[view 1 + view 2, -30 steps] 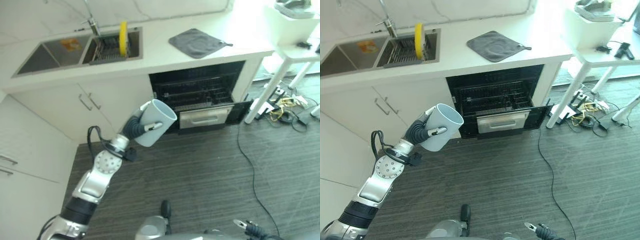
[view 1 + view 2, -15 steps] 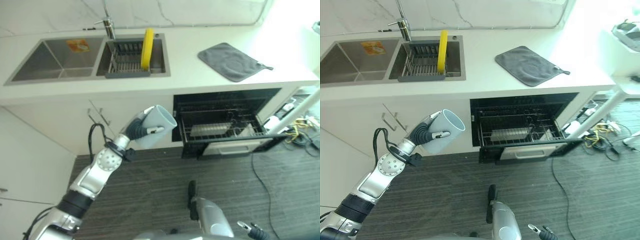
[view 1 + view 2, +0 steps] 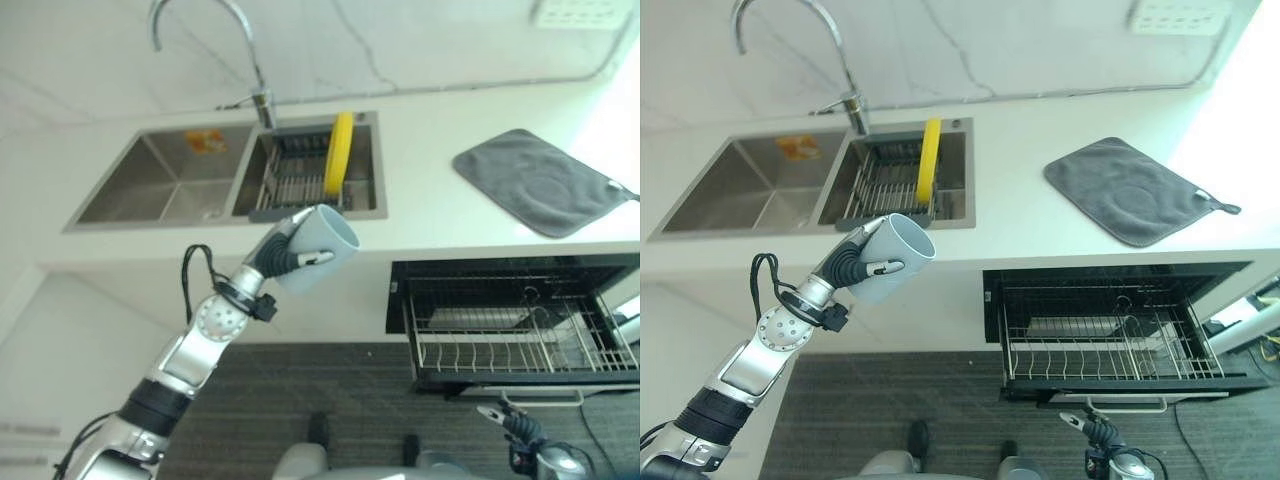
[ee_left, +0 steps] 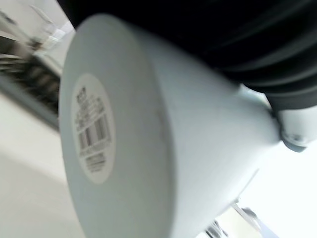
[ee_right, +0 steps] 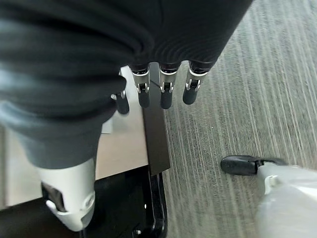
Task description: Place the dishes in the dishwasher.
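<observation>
Since a second earlier our view had swung toward the sink; our left hand (image 3: pixel 283 258) kept its fingers wrapped round the grey mug (image 3: pixel 317 247), well left of the dishwasher rack (image 3: pixel 1108 340). Right hand (image 5: pixel 158 91) hung relaxed. We should carry it level, then lower slowly.

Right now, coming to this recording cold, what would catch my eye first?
The left hand, raised in front of the sink counter, is curled round a pale blue cup tilted on its side. To its right the dishwasher stands open with its wire rack pulled out. A yellow plate stands upright in the sink's rack.
</observation>
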You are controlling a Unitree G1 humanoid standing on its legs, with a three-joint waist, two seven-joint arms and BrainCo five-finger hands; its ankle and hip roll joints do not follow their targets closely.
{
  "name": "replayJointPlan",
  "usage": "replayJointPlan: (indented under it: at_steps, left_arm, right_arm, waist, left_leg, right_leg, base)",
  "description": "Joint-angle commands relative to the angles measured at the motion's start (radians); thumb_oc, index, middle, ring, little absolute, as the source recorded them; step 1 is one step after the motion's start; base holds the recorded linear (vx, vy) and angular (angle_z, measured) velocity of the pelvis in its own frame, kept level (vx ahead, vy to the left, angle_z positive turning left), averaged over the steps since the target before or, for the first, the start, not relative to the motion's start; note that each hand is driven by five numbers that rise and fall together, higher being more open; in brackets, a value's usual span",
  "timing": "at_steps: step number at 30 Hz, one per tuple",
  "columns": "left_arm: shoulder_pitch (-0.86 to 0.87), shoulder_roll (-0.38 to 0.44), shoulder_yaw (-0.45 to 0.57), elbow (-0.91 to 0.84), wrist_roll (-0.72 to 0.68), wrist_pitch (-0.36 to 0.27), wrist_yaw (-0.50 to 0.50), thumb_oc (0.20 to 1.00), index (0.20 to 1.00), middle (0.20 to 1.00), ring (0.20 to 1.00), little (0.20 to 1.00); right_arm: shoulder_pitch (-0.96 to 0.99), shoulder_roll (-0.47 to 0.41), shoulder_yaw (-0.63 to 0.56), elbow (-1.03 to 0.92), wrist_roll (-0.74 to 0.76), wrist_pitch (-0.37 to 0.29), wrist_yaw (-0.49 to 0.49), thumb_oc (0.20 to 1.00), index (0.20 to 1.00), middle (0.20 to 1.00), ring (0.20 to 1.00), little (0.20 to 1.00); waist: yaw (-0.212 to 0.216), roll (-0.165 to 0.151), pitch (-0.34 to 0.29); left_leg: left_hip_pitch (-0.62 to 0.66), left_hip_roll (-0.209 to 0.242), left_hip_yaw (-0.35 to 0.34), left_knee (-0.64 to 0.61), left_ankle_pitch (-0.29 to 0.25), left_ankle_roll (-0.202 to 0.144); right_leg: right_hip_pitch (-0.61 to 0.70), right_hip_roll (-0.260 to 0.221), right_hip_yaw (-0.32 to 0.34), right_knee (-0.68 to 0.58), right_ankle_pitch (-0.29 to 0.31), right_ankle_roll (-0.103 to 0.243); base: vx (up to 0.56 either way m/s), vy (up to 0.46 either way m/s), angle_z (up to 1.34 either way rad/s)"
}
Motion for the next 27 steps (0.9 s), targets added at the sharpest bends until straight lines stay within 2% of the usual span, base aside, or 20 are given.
replayJointPlan:
  at_steps: [1, 7, 12, 16, 19, 21, 22, 23, 24, 25, 27]
  left_arm:
    - [-0.049, 0.035, 0.042, -0.071, -0.001, -0.021, 0.030, 0.200, 0.200, 0.200, 0.200, 0.200]
    - [-0.034, 0.043, 0.050, -0.090, -0.011, -0.014, 0.013, 0.200, 0.200, 0.200, 0.200, 0.200]
    - [-0.015, 0.050, 0.063, -0.106, -0.015, -0.020, -0.013, 0.200, 0.200, 0.200, 0.200, 0.200]
    - [-0.055, 0.075, 0.042, -0.088, 0.005, -0.034, -0.016, 0.200, 0.200, 0.200, 0.200, 0.200]
    - [-0.079, 0.074, 0.031, -0.074, 0.007, -0.013, 0.013, 0.200, 0.200, 0.200, 0.200, 0.200]
    - [-0.097, 0.067, 0.018, -0.054, -0.004, 0.002, 0.051, 0.200, 0.200, 0.200, 0.200, 0.200]
    - [-0.088, 0.064, 0.019, -0.048, -0.013, 0.009, 0.075, 0.200, 0.200, 0.200, 0.200, 0.200]
    - [-0.062, 0.057, 0.015, -0.031, -0.056, -0.001, 0.094, 0.200, 0.200, 0.200, 0.200, 0.200]
    - [-0.043, 0.043, 0.018, -0.037, -0.070, -0.017, 0.102, 0.200, 0.200, 0.200, 0.200, 0.200]
    - [-0.028, 0.027, 0.022, -0.040, -0.061, -0.035, 0.092, 0.200, 0.200, 0.200, 0.200, 0.200]
    - [-0.024, 0.000, 0.018, -0.034, -0.035, -0.061, 0.063, 0.200, 0.200, 0.200, 0.200, 0.200]
  right_arm:
    - [0.012, 0.042, 0.024, -0.006, -0.023, 0.005, -0.010, 1.000, 1.000, 1.000, 1.000, 1.000]
    - [0.019, 0.042, 0.003, -0.014, -0.010, -0.002, -0.021, 1.000, 1.000, 1.000, 1.000, 1.000]
    - [0.029, 0.034, 0.000, -0.069, -0.046, -0.033, -0.022, 1.000, 1.000, 1.000, 1.000, 1.000]
    - [0.045, 0.036, 0.008, -0.111, -0.046, -0.065, 0.028, 1.000, 1.000, 1.000, 1.000, 1.000]
    - [0.055, 0.041, 0.027, -0.140, -0.065, -0.045, 0.104, 1.000, 1.000, 1.000, 1.000, 1.000]
    - [0.052, 0.052, 0.058, -0.164, -0.107, -0.039, 0.163, 1.000, 1.000, 1.000, 1.000, 1.000]
    - [0.030, 0.051, 0.115, -0.186, -0.107, -0.023, 0.223, 1.000, 1.000, 1.000, 1.000, 1.000]
    - [0.013, 0.046, 0.150, -0.218, -0.114, 0.008, 0.300, 1.000, 1.000, 1.000, 1.000, 1.000]
    - [0.018, 0.040, 0.165, -0.253, -0.080, 0.023, 0.329, 1.000, 1.000, 1.000, 1.000, 1.000]
    - [0.031, 0.037, 0.161, -0.296, -0.042, 0.055, 0.333, 1.000, 1.000, 1.000, 1.000, 1.000]
    - [0.062, 0.028, 0.149, -0.335, -0.039, 0.076, 0.324, 1.000, 1.000, 1.000, 1.000, 1.000]
  waist:
    - [0.007, -0.028, -0.019]
    - [0.007, -0.031, -0.023]
    - [0.011, -0.049, -0.011]
    - [-0.008, -0.061, 0.000]
    - [-0.006, -0.068, -0.002]
    - [-0.003, -0.070, 0.008]
    - [0.012, -0.065, 0.017]
    - [0.016, -0.055, 0.019]
    - [0.013, -0.044, 0.020]
    - [0.004, -0.037, 0.022]
    - [-0.019, -0.032, 0.023]
  left_leg:
    - [0.005, 0.021, 0.005, 0.029, -0.093, 0.006]
    - [0.029, 0.013, 0.033, 0.019, -0.117, 0.020]
    - [0.046, 0.004, 0.051, 0.038, -0.141, 0.036]
    - [0.037, 0.024, 0.015, 0.073, -0.153, 0.053]
    - [0.018, 0.042, 0.013, 0.118, -0.163, 0.042]
    - [-0.010, 0.072, -0.015, 0.185, -0.176, 0.021]
    - [-0.031, 0.130, -0.043, 0.202, -0.164, -0.018]
    - [-0.021, 0.191, -0.042, 0.163, -0.107, -0.052]
    - [-0.017, 0.220, -0.033, 0.121, -0.061, -0.067]
    - [-0.030, 0.238, 0.001, 0.107, -0.027, -0.076]
    - [-0.069, 0.247, 0.092, 0.140, -0.014, -0.076]
  right_leg:
    - [-0.075, -0.065, -0.038, 0.062, -0.017, 0.081]
    - [-0.066, -0.085, -0.037, 0.042, -0.004, 0.100]
    - [-0.077, -0.106, -0.039, 0.072, 0.007, 0.122]
    - [-0.103, -0.134, 0.051, 0.169, -0.031, 0.134]
    - [-0.095, -0.171, 0.044, 0.181, -0.032, 0.146]
    - [-0.110, -0.196, 0.059, 0.224, -0.045, 0.150]
    - [-0.110, -0.193, 0.049, 0.247, -0.084, 0.136]
    - [-0.106, -0.163, 0.021, 0.251, -0.105, 0.123]
    - [-0.104, -0.137, 0.008, 0.253, -0.125, 0.102]
    - [-0.098, -0.118, -0.014, 0.254, -0.139, 0.080]
    - [-0.086, -0.108, -0.071, 0.259, -0.155, 0.060]
  base:
    - [-0.01, 0.040, -0.26]
    - [0.00, 0.061, -0.04]
    - [0.01, 0.056, -0.10]
    - [-0.08, -0.195, -0.14]
    - [-0.07, -0.340, 0.05]
    - [-0.11, -0.596, 0.19]
    - [-0.10, -0.946, 0.34]
    - [-0.08, -0.876, 0.26]
    - [-0.04, -0.549, 0.30]
    - [-0.07, -0.293, 0.43]
    - [-0.11, -0.276, 0.76]
